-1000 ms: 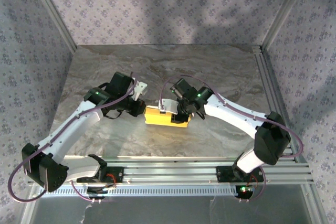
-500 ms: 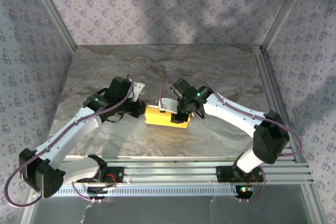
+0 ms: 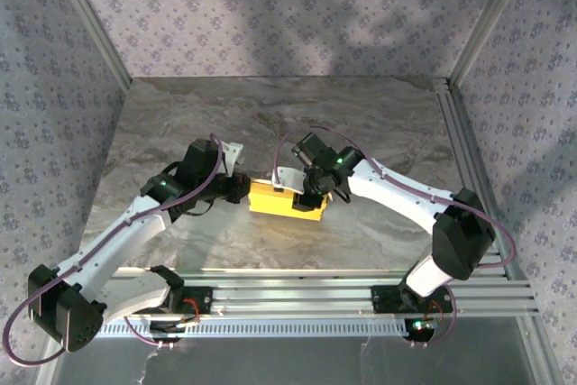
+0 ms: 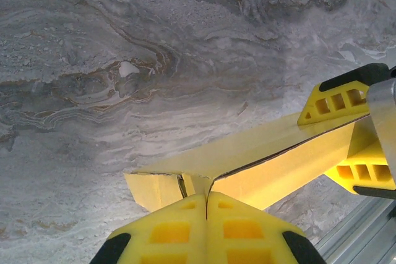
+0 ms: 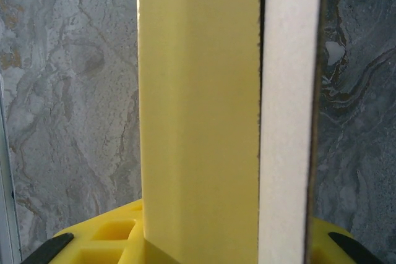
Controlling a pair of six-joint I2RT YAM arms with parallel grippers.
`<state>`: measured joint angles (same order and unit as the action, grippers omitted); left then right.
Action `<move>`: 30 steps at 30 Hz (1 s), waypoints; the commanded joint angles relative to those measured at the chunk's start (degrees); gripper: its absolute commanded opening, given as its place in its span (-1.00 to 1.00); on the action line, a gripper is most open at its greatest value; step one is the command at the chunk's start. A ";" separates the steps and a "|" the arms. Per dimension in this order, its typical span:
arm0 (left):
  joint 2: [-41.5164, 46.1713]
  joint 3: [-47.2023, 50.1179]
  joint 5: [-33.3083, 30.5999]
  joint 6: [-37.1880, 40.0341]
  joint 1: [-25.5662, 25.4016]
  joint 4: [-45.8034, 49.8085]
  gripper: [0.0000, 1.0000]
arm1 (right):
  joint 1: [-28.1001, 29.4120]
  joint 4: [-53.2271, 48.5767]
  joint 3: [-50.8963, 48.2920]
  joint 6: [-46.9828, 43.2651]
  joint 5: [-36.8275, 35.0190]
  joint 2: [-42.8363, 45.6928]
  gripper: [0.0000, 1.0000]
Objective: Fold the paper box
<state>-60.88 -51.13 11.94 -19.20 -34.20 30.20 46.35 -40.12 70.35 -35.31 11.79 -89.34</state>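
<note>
The paper box (image 3: 287, 199) is held yellow side out above the tabletop (image 3: 379, 114), about midway between the left and right edges and nearer the near edge than the far one. It is already a long, low block, held roughly parallel to the near edge. A white flap (image 3: 287, 178) stands up along its far side, not folded in. In my right wrist view that white flap (image 5: 289, 109) runs beside the yellow body (image 5: 198, 122), with a thin dark gap between them.

My right pincer (image 3: 314, 194) is at the box's right end. Its jaws are partly open and clamped across the box, one yellow pad on each side of it. My left wrist view shows those two pads (image 4: 337, 100) straddling the far end of the box (image 4: 266, 165).

My left pincer (image 3: 242, 188) is at the box's left end, its pads (image 4: 167, 233) pressed flat together. The tips touch the corner where the end flaps meet. Whether a thin edge of card is nipped between them, I cannot tell.

Beyond the box the marbled tabletop stretches to the patterned walls (image 3: 270, 6).
</note>
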 commanded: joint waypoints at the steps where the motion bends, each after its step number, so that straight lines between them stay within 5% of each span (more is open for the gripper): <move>1: 0.85 0.85 -0.60 -1.53 -0.11 -2.73 -1.00 | -0.21 0.00 1.56 0.75 1.01 -0.06 -0.45; 30: 4.12 11.38 -5.67 -1.15 -2.74 -11.93 -1.00 | -0.29 3.38 0.19 0.83 -2.74 -0.40 -0.38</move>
<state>-57.36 -41.87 8.54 -20.64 -36.14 18.52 46.22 -40.12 70.19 -35.33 8.86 -90.17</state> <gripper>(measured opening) 0.044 0.311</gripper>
